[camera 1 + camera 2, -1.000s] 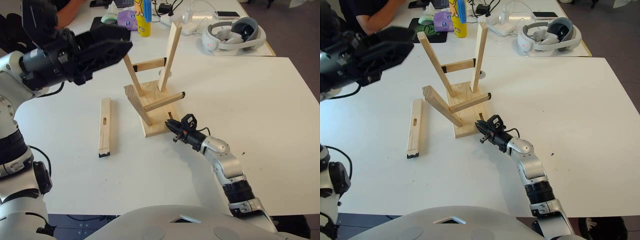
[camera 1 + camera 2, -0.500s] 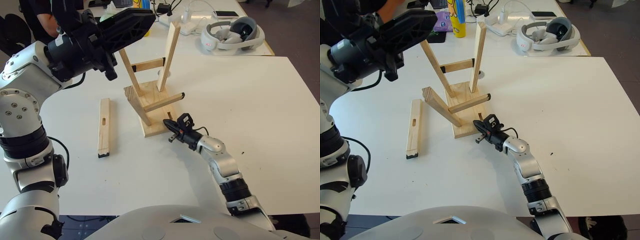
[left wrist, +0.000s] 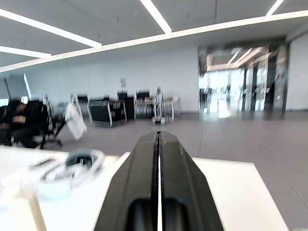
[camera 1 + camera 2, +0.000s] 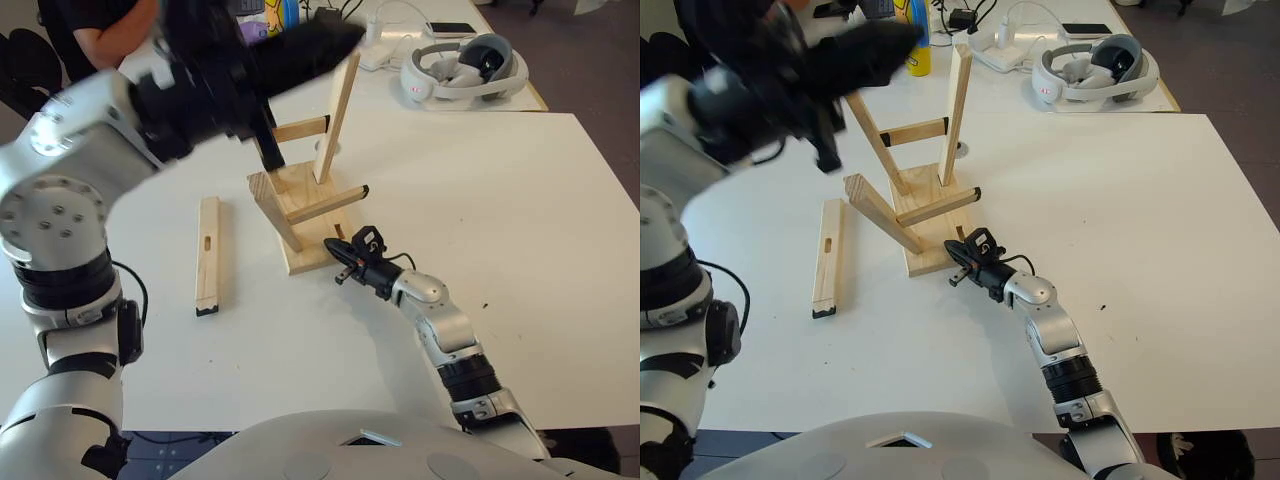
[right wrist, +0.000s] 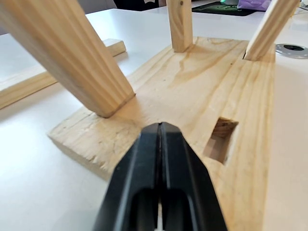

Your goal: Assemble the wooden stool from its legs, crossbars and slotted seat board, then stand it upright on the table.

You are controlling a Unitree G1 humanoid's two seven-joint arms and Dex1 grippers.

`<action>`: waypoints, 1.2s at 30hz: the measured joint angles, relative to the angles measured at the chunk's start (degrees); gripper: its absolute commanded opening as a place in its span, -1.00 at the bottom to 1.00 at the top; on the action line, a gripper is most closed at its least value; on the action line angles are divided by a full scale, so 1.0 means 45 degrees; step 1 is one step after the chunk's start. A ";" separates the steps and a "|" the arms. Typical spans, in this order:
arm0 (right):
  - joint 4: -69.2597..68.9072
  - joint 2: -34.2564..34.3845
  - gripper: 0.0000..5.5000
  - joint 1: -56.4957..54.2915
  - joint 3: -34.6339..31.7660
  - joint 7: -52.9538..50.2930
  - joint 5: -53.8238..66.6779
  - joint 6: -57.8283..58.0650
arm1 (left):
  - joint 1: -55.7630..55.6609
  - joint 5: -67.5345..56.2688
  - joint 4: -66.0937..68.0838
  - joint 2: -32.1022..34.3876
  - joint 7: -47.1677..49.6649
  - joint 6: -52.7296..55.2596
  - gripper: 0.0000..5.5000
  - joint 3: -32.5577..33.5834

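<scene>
1. Table: white top that carries all the stool parts.
2. Slotted seat board: lies flat near the middle of the table, underside up. One empty slot shows at its near corner.
3. Legs, three fitted: a tall leg at the far side stands nearly upright. A second leg leans toward the robot's left. A third leg is at the near left corner and also tilts.
4. Crossbars, two fitted: the upper crossbar joins the two far legs. The lower crossbar runs from the near leg toward the right edge of the board.
5. Loose leg: lies flat on the table, left of the board and apart from it.
6. Right claw: fingers pressed together and holding nothing. It sits low at the board's near corner, just beside the empty slot; I cannot tell whether it touches the board.
7. Left claw: fingers together and holding nothing. It is raised above the stool, near the tops of the far legs.
8. Headset: at the far right, beyond the table.
</scene>
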 measured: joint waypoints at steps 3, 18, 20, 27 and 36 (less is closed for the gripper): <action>-0.0061 -0.0034 -1.00 -0.0020 0.0207 0.0005 -0.0053 0.0254 | 0.1031 0.1931 0.0096 0.0277 -0.0403 -0.1261 -0.99 -0.1185; -0.0145 -0.0040 -1.00 -0.0134 0.0368 0.0018 -0.0053 0.0334 | -0.2584 -0.1009 0.0655 -0.1752 0.1492 -0.1396 -0.99 0.2509; -0.0129 -0.0037 -1.00 -0.0125 0.0376 0.0003 -0.0055 0.0368 | -0.3307 -0.1520 0.0377 -0.1384 0.1465 -0.1181 -0.99 0.2777; -0.0126 -0.0034 -1.00 -0.0169 0.0433 -0.0045 -0.0075 0.0538 | 0.0697 0.3692 -0.0836 0.1344 -0.0487 -0.1837 -0.99 -0.2454; -0.0177 0.0000 -1.00 -0.0131 0.0521 -0.0051 -0.0097 0.0542 | 0.0659 0.4475 0.0891 -0.0771 0.0489 -0.2677 -0.99 -0.1321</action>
